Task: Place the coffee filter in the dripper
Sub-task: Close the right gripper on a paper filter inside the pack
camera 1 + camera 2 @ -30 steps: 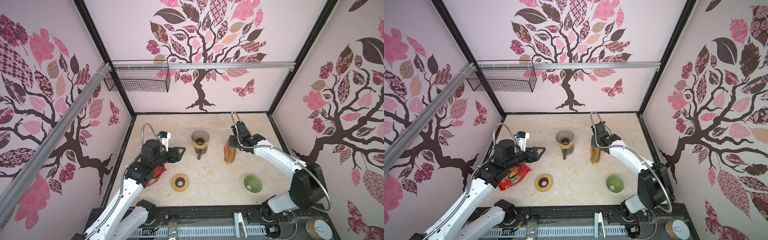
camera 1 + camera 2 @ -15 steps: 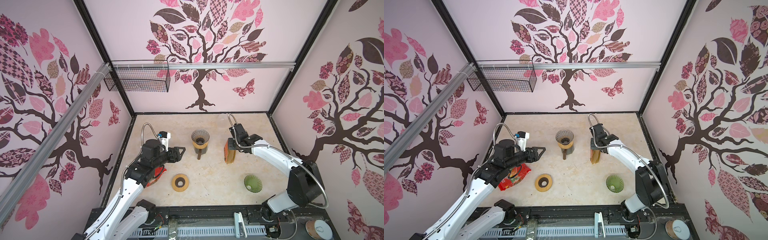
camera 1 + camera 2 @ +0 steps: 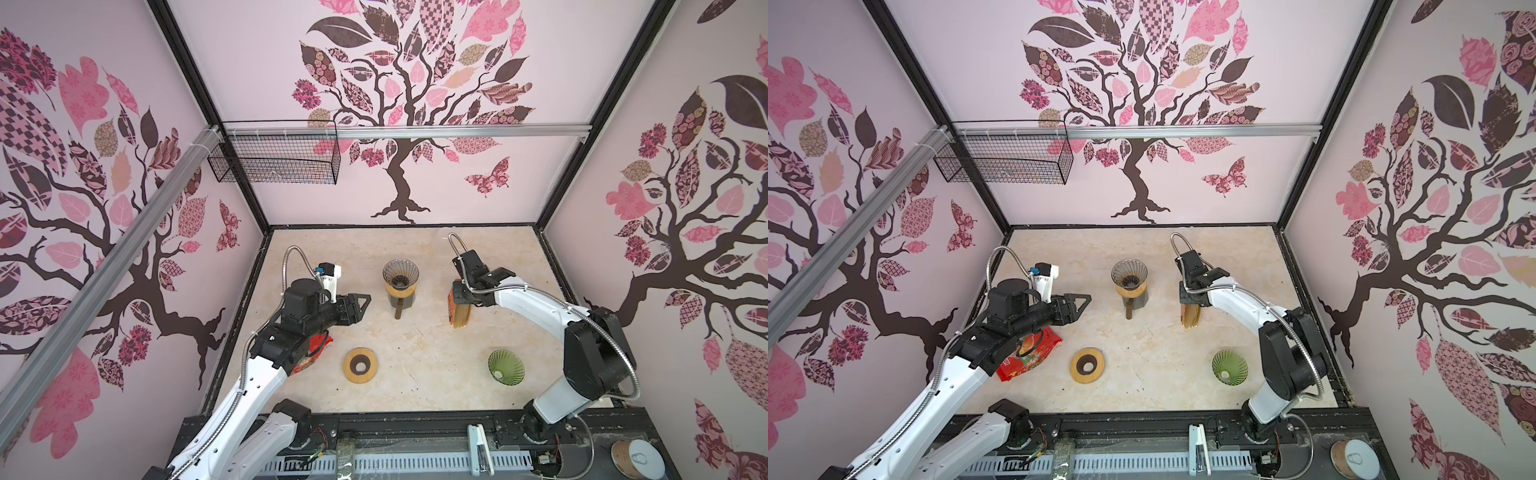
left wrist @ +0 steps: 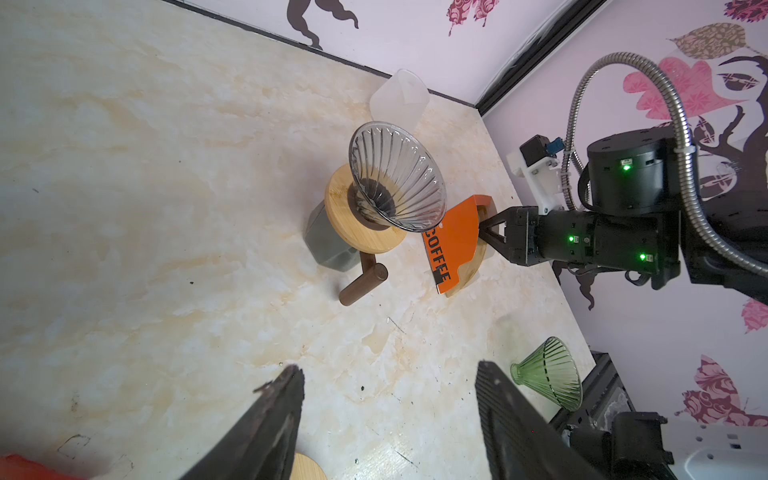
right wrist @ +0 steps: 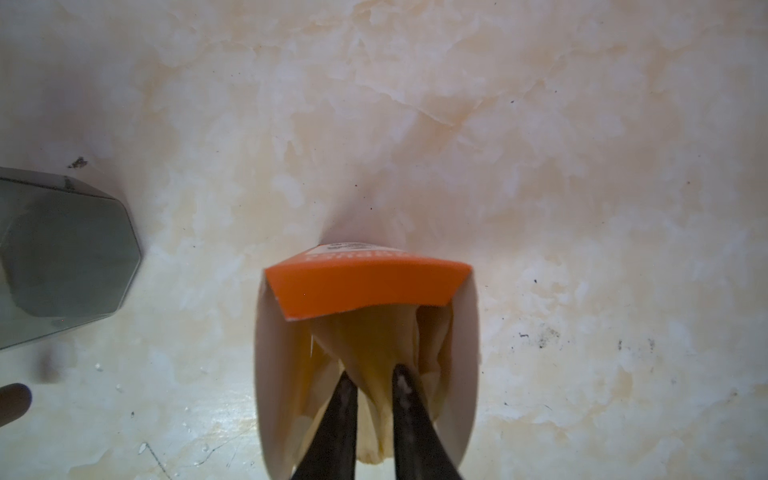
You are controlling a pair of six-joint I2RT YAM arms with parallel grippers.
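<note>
The dripper [image 3: 400,274] [image 3: 1128,274] is a clear ribbed glass cone [image 4: 397,178] on a round wooden stand, upright at the back middle, with nothing inside it. To its right an orange coffee filter box [image 3: 457,312] [image 3: 1190,316] [image 4: 453,241] stands on the table. My right gripper [image 5: 372,372] reaches down into the box's open top and is shut on a beige coffee filter [image 5: 374,336], which is still inside the box [image 5: 365,286]. My left gripper [image 3: 365,301] [image 4: 388,368] hovers open left of the dripper with nothing between its fingers.
A green glass cone [image 3: 505,366] lies front right and a wooden ring [image 3: 360,365] front middle. A red packet [image 3: 1027,353] lies under the left arm. A clear plastic lid [image 4: 399,97] sits behind the dripper. A wire basket [image 3: 274,158] hangs on the back wall.
The right gripper has shifted slightly left over the filter box. The left arm has not moved.
</note>
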